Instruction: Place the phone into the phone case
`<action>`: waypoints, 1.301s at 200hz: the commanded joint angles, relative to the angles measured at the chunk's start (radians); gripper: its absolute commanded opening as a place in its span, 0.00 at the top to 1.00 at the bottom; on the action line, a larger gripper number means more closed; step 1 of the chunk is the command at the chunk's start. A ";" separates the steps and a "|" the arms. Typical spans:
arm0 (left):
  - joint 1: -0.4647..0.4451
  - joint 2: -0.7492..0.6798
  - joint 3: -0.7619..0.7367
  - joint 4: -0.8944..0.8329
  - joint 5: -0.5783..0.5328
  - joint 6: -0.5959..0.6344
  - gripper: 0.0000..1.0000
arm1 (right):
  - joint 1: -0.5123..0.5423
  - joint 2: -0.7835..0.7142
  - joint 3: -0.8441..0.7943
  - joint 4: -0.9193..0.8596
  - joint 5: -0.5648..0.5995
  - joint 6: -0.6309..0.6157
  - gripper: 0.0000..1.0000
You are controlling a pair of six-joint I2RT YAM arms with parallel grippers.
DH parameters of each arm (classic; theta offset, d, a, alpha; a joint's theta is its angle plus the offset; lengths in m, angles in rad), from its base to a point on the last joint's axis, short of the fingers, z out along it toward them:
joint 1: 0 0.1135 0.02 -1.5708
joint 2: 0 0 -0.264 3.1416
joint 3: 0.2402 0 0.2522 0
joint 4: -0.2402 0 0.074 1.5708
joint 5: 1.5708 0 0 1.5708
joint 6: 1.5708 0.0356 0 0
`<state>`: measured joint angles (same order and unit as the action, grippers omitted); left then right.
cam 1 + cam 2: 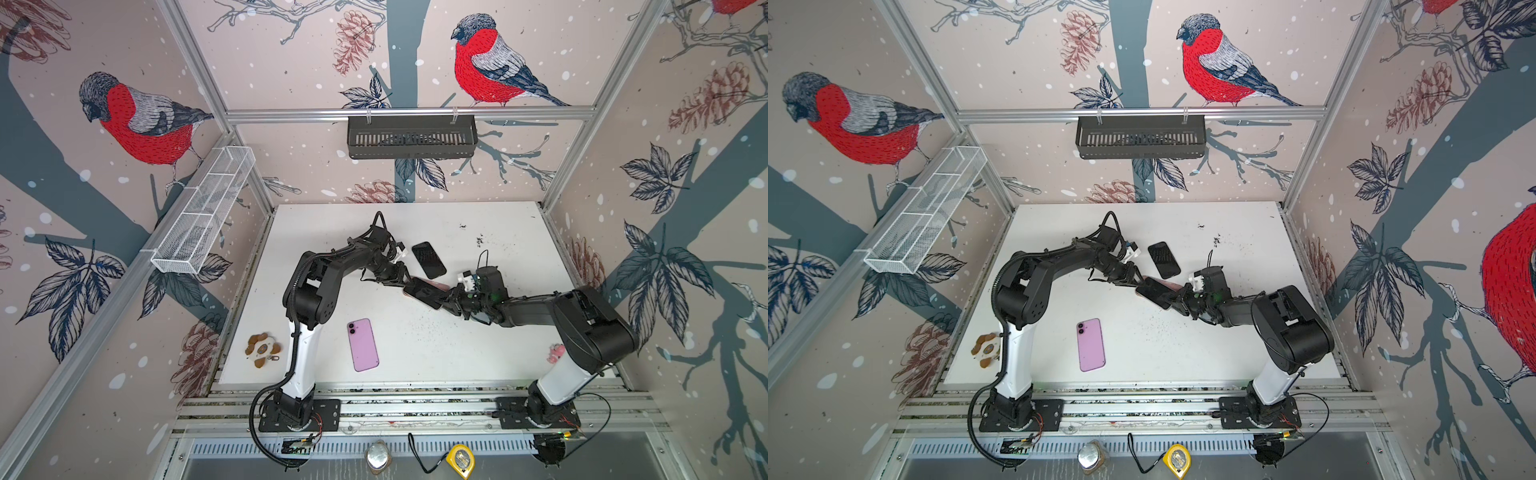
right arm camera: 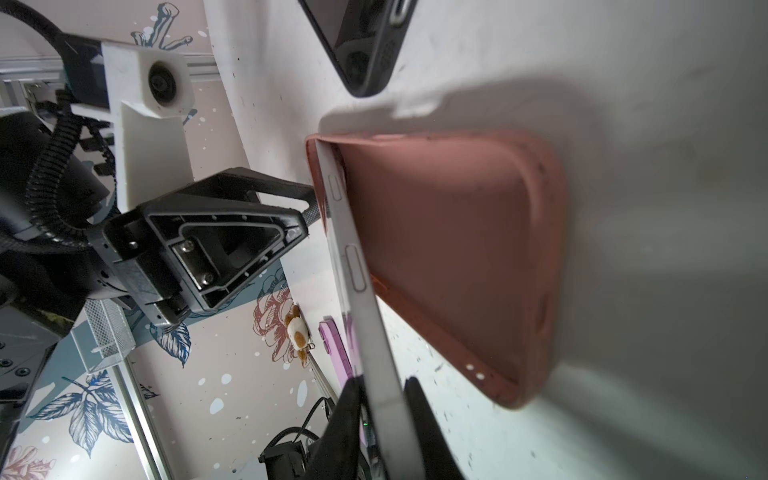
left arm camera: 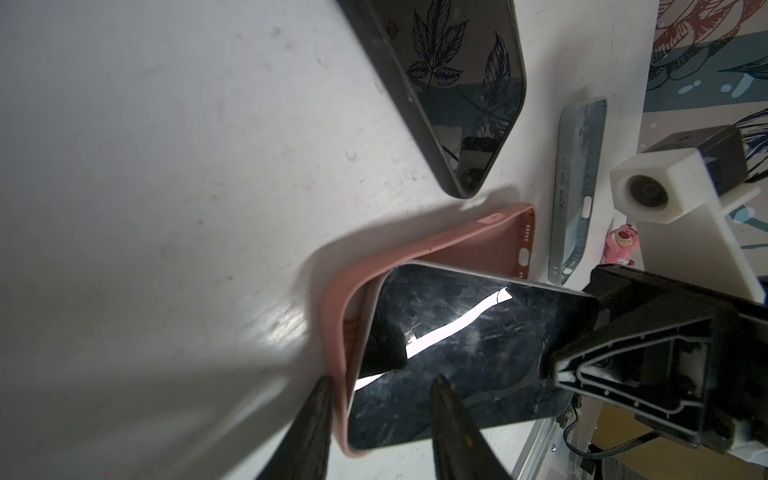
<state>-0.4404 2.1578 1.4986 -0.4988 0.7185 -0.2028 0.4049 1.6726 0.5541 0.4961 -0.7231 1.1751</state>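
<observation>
- The phone [image 3: 478, 345] sits tilted, one short end tucked into the pink case [image 2: 449, 249], the other end raised.
- The right fingers [image 2: 345, 419] pinch its free end.
- The left fingers [image 3: 316, 415] straddle the case rim and phone corner, slightly apart; whether they squeeze, I can't tell.
- The case lies mid-counter [image 1: 457, 353], with a black phone [image 1: 429, 259] just beside it.

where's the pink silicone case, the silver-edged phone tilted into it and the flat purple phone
pink silicone case [image 2: 457, 249], right wrist view, inner back
silver-edged phone [image 2: 370, 340], right wrist view, metal side edge
flat purple phone [image 1: 363, 345], in a top view, middle of its back
</observation>
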 commanded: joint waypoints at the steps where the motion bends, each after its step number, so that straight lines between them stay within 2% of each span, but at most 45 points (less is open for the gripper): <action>1: -0.008 0.000 0.006 -0.014 0.064 0.016 0.60 | 0.014 0.006 0.007 -0.027 0.023 -0.029 0.80; 74: -0.015 0.000 0.011 -0.026 0.071 0.030 0.60 | -0.012 0.006 0.029 -0.057 0.012 -0.056 0.80; 104: -0.017 0.000 0.016 -0.030 0.068 0.036 0.60 | -0.052 0.027 0.080 -0.135 -0.012 -0.135 0.80; 138: -0.015 -0.002 0.018 -0.033 0.060 0.039 0.60 | -0.048 0.035 0.155 -0.292 -0.013 -0.251 0.81; 204: -0.014 -0.003 0.023 -0.039 0.050 0.043 0.60 | -0.011 -0.071 0.061 -0.281 -0.007 -0.226 0.84; 260: -0.019 -0.003 0.020 -0.036 0.064 0.043 0.60 | -0.025 0.001 0.054 -0.191 -0.039 -0.182 0.82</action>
<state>-0.4534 2.1593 1.5154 -0.5285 0.7433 -0.1761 0.3794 1.6398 0.6037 0.3214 -0.7673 0.9672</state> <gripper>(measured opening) 0.397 0.170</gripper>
